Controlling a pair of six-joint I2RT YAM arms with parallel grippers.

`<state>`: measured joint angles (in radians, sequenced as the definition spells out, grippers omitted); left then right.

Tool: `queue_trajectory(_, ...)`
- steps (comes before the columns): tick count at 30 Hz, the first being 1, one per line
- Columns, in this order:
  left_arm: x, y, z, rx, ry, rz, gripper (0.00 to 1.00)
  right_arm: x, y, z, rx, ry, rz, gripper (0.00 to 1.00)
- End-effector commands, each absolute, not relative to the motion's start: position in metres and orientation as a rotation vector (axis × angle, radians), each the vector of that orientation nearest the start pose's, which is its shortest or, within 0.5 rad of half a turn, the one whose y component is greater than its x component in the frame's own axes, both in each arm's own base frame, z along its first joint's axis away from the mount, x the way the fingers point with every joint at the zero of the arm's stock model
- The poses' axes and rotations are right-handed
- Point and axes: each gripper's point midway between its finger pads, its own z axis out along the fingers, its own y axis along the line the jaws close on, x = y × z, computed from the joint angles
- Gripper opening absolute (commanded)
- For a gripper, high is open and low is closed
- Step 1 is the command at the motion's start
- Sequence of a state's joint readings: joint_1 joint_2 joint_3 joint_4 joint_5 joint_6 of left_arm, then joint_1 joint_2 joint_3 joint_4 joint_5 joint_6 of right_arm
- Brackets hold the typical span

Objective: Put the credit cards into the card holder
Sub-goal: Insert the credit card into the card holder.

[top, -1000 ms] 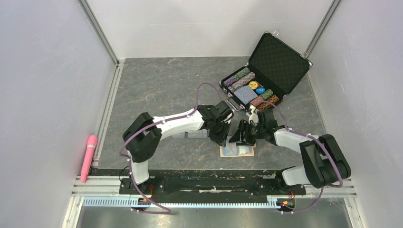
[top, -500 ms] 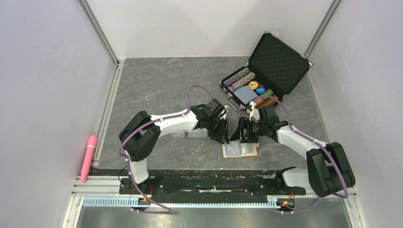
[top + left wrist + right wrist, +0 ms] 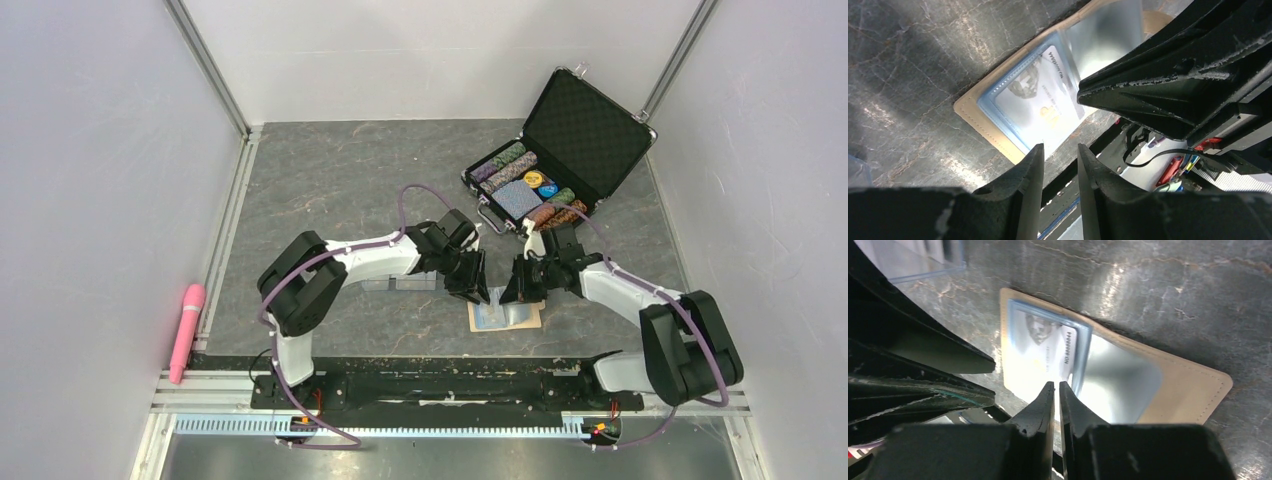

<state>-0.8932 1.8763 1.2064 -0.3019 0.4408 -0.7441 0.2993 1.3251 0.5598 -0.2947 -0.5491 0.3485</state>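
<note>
End effectors above open card holder
Left end effector slightly apart, right end effector together; credit card in pocket below.

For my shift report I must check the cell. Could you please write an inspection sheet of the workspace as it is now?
Surface: grey marbled mat, no spills seen.
Job's things: holder lies open; one card sits in its blue pocket; pale flat pieces beside the left arm, perhaps more cards.
Clutter: open chip case far right; pink object outside the left rail.
Grippers: left gripper slightly open, empty; right gripper shut, tips over the card, nothing seen between them.
Cables: purple cables loop along both arms.
Surroundings: white walls; metal rails, black front beam, small coloured items beyond the front edge.
</note>
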Motion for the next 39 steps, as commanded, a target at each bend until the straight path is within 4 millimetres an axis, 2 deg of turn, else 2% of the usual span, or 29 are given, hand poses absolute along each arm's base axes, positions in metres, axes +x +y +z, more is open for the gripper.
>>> queue_trajectory(1, 0.189, -0.398, 0.050, 0.380, 2.858, -1.081, 0.38, 0.205, 0.165, 0.019, -0.173, 2.707, 0.867, 0.08)
queue_trajectory(9, 0.188, -0.392, 0.031, 0.389, 2.907, -1.005, 0.43, 0.197, 0.159, -0.003, -0.188, 2.766, 0.826, 0.02)
queue_trajectory(21, 0.192, -0.412, 0.045, 0.393, 2.824, -1.166, 0.43, 0.193, 0.159, -0.009, -0.189, 2.786, 0.846, 0.00)
queue_trajectory(31, 0.199, -0.428, 0.084, 0.437, 2.664, -1.311, 0.42, 0.202, 0.172, 0.008, -0.150, 2.732, 0.937, 0.00)
queue_trajectory(36, 0.201, -0.434, 0.099, 0.441, 2.610, -1.360, 0.39, 0.209, 0.179, 0.024, -0.134, 2.679, 0.990, 0.08)
queue_trajectory(39, 0.202, -0.435, 0.097, 0.429, 2.623, -1.359, 0.35, 0.212, 0.182, 0.033, -0.128, 2.647, 1.015, 0.11)
